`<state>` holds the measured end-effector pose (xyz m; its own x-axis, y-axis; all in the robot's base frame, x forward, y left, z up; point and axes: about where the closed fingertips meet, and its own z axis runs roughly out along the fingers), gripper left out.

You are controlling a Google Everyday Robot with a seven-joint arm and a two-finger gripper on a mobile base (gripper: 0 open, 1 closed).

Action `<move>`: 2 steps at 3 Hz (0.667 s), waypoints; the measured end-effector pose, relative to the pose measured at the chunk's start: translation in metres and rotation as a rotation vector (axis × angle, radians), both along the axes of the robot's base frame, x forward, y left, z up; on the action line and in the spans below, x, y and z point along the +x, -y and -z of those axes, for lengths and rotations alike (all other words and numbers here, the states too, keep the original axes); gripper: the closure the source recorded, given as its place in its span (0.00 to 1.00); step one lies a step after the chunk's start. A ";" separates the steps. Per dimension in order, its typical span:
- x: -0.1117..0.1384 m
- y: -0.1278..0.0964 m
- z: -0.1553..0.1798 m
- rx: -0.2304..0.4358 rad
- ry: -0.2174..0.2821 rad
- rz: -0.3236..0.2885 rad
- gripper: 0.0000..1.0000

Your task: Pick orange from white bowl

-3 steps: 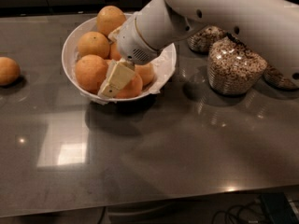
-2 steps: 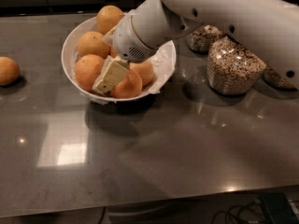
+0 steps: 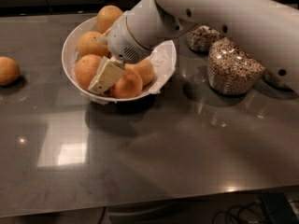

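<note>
The white bowl (image 3: 74, 43) with a crinkled paper lining stands at the back left of the dark table and holds several oranges. The deepest-coloured orange (image 3: 128, 85) lies at the bowl's front. My gripper (image 3: 106, 76) reaches down into the bowl from the upper right. Its cream tip lies between that orange and a paler orange (image 3: 86, 69) on the left, touching or nearly touching both. The arm hides the middle of the bowl.
A loose orange (image 3: 8, 70) lies on the table at the far left. Glass jars of cereal (image 3: 232, 69) stand to the right of the bowl, with another jar (image 3: 202, 38) behind. The table's front edge runs along the bottom.
My gripper has slid a little to the left inside the bowl, closer to the left orange. The oranges and bowl have not visibly moved.
</note>
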<state>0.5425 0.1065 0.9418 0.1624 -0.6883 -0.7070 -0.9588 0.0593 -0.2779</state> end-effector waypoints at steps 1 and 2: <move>-0.004 -0.008 0.005 0.000 -0.024 -0.020 0.20; -0.006 -0.017 0.012 0.001 -0.053 -0.046 0.21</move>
